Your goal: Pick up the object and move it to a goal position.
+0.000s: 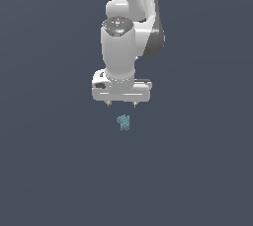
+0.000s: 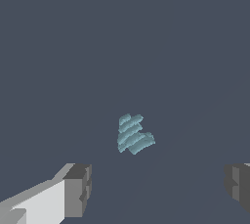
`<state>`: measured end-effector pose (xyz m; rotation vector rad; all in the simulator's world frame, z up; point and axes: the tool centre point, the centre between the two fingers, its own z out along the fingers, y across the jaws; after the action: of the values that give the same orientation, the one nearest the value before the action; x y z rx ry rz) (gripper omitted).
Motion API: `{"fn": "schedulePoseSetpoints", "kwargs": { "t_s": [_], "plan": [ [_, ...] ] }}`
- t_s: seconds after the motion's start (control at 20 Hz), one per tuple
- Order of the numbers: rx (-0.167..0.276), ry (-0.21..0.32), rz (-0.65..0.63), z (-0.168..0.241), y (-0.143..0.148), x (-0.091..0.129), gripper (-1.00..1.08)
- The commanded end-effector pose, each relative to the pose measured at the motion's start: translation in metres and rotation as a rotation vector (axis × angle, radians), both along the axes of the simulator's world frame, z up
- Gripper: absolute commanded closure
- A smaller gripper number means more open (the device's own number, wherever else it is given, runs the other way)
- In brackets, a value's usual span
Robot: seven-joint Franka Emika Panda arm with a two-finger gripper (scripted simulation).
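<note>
A: What does the arm (image 1: 129, 27) carry?

B: A pincer (image 1: 121, 104), spread wide, holding nothing.

A: And the block (image 1: 123, 122)?

B: Just below its tips, untouched. Small, ridged, probably light and stiff; grip across the narrower ribbed body, since ridges may slip.

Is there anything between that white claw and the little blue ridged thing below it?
Nothing. Both views show only bare dark surface between the open gripper and the teal piece.
</note>
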<state>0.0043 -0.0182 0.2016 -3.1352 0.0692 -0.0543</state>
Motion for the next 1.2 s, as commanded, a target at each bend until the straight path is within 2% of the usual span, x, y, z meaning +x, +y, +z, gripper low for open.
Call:
{"fn": "schedulePoseSetpoints", "kwargs": {
  "t_s": [0.0, 0.45, 0.65, 0.9, 1.15],
  "plan": [
    [0.000, 0.000, 0.000, 0.000, 0.000, 0.000, -0.92],
    [0.026, -0.039, -0.036, 0.017, -0.002, 0.013, -0.92],
    [0.027, -0.040, -0.037, 0.018, -0.002, 0.014, -0.92],
    [0.023, -0.030, -0.040, 0.000, -0.002, 0.012, -0.92],
    [0.014, -0.008, -0.045, -0.038, -0.001, 0.007, -0.92]
  ]
}}
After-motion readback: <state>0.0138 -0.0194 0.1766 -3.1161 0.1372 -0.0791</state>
